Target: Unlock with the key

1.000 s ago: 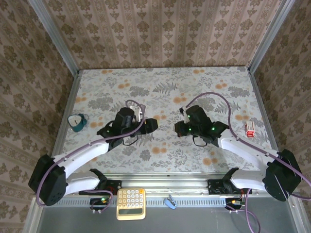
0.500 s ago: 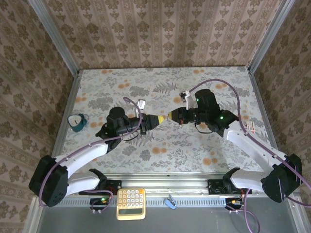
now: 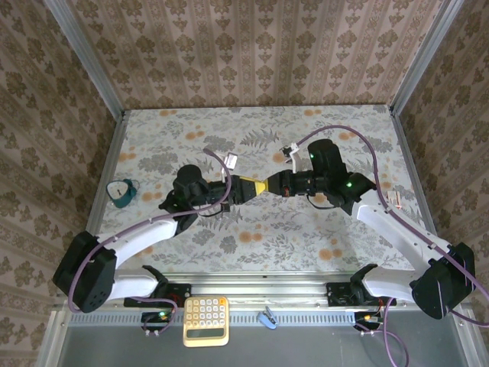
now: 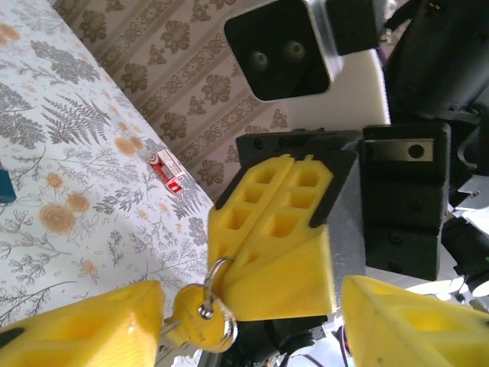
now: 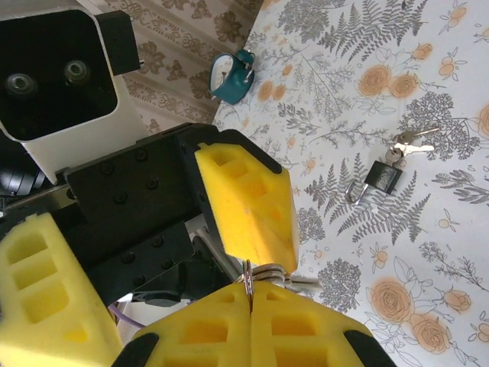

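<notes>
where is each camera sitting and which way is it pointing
Top: above and behind both arms, looking down on the table; left gripper and right gripper tip to tip mid-table.
Left wrist: on that wrist, faces right, at the right gripper and box; left fingers at the bottom corners.
Right wrist: on that wrist, faces left, at the left gripper, clock and padlock; right fingers shut at the bottom.
Shared: both wrist views show the key ring; top shares the box with left wrist, the clock with right.

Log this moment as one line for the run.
right gripper: shut on key | left gripper: open around right gripper, mid-air | padlock: on table, untouched
</notes>
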`<action>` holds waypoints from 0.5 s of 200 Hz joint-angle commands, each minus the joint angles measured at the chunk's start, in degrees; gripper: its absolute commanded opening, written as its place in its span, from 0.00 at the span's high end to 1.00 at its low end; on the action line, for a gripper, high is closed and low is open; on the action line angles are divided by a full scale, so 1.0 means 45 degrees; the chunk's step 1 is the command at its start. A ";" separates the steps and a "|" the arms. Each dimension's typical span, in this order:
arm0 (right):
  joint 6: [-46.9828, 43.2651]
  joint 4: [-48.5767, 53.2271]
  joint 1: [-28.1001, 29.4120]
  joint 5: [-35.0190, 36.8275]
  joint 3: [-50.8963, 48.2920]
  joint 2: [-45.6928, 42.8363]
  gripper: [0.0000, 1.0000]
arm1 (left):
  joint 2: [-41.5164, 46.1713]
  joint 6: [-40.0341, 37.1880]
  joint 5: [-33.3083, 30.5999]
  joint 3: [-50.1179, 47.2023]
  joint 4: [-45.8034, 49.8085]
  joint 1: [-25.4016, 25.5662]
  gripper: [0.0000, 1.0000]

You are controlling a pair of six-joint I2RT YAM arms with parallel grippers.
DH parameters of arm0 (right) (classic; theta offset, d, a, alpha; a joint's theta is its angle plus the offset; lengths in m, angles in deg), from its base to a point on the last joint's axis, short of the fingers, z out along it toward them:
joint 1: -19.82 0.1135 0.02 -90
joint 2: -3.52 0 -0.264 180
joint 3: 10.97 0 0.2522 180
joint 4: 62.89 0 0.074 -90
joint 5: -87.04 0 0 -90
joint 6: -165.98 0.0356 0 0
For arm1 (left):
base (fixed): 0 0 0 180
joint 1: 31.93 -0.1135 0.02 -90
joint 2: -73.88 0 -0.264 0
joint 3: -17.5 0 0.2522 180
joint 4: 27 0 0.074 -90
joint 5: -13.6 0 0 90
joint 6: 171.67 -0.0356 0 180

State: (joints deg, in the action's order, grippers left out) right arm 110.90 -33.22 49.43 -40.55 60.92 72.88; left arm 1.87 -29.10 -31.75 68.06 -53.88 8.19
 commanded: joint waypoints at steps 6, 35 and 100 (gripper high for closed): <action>0.0307 -0.0386 -0.0049 -0.0380 0.0080 0.0055 1.00 | -0.0091 0.0108 0.0402 0.0232 -0.0520 0.0059 0.49; 0.0367 -0.0469 -0.0094 -0.0342 0.0100 -0.0004 1.00 | -0.0067 0.0133 0.0364 0.0068 -0.0430 0.0051 0.61; 0.0439 -0.0428 -0.0229 -0.0203 0.0030 -0.0218 1.00 | 0.0139 -0.0034 0.0108 -0.0245 0.0042 0.0066 0.73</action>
State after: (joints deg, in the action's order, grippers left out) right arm 112.23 -34.23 48.75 -41.14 60.92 72.88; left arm 1.57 -28.38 -32.32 67.75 -53.09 8.15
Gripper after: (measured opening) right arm 0.066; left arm 0.307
